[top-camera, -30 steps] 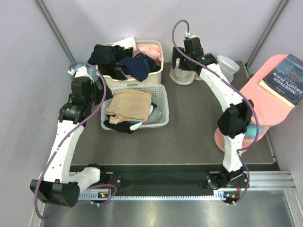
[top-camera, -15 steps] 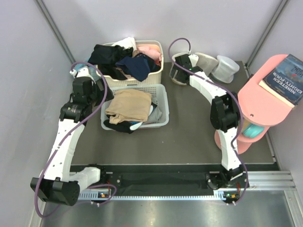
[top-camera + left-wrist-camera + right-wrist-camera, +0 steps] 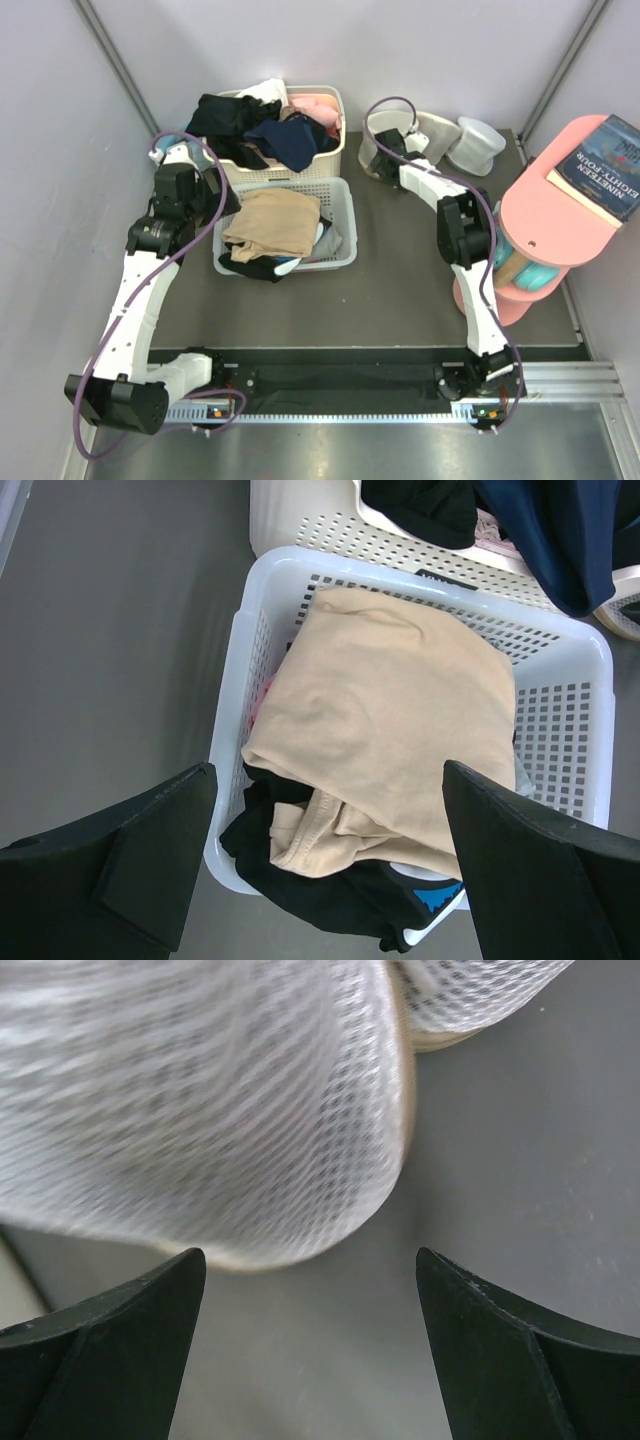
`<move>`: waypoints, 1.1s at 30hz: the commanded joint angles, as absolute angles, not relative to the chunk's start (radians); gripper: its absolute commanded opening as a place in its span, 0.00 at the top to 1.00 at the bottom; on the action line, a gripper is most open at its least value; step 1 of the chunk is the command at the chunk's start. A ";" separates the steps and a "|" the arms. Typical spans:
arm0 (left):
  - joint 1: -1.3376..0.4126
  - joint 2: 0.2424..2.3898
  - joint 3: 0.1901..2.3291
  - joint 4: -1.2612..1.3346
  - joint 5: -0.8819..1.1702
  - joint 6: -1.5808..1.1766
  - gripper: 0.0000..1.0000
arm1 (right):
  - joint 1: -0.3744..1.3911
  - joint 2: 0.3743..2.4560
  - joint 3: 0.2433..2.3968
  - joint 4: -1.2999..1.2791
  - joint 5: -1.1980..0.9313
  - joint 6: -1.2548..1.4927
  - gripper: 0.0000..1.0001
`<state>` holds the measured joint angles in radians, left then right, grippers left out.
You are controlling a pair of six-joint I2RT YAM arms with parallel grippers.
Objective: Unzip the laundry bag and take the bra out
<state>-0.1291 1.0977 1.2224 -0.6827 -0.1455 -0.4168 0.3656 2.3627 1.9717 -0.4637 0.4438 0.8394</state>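
The laundry bag [image 3: 371, 126], a round cream mesh drum, stands at the back of the table right of the baskets. My right gripper [image 3: 385, 152] is open, low and close against it. In the right wrist view its mesh wall [image 3: 200, 1110] fills the top, blurred, and the open gripper [image 3: 310, 1350] is just in front of it over bare table. The bra is hidden. My left gripper [image 3: 205, 195] is open and empty; in the left wrist view it [image 3: 330, 870] hovers over a folded tan cloth [image 3: 390, 720].
The tan cloth lies in a white basket [image 3: 340, 210] on dark clothes. A cream basket [image 3: 335, 135] behind holds a navy garment [image 3: 290, 140]. A slumped beige pouch [image 3: 433, 130] and a whiter pouch [image 3: 477, 143] sit right of the bag. A pink stand [image 3: 545, 215] holds a book [image 3: 600, 155].
My right arm has dropped from above the laundry bag and folded in, bringing the gripper down close against the bag's side. The left arm has not moved.
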 commanded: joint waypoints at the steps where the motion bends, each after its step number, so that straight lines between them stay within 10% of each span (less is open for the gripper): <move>1: -0.124 1.095 1.253 -0.699 -0.144 -0.410 0.01 | 0.337 2.401 2.025 -0.381 0.449 0.870 0.15; 5: -0.124 1.097 1.253 -0.704 -0.147 -0.407 0.01 | 0.327 2.451 2.068 -0.371 0.417 0.856 0.24; 13: -0.124 1.109 1.264 -0.693 -0.149 -0.390 0.01 | 0.327 2.402 2.045 -0.298 0.370 0.772 1.00; 33: -0.222 1.111 1.169 -0.516 0.224 -0.328 0.03 | 0.512 1.729 1.565 -0.451 0.574 0.655 1.00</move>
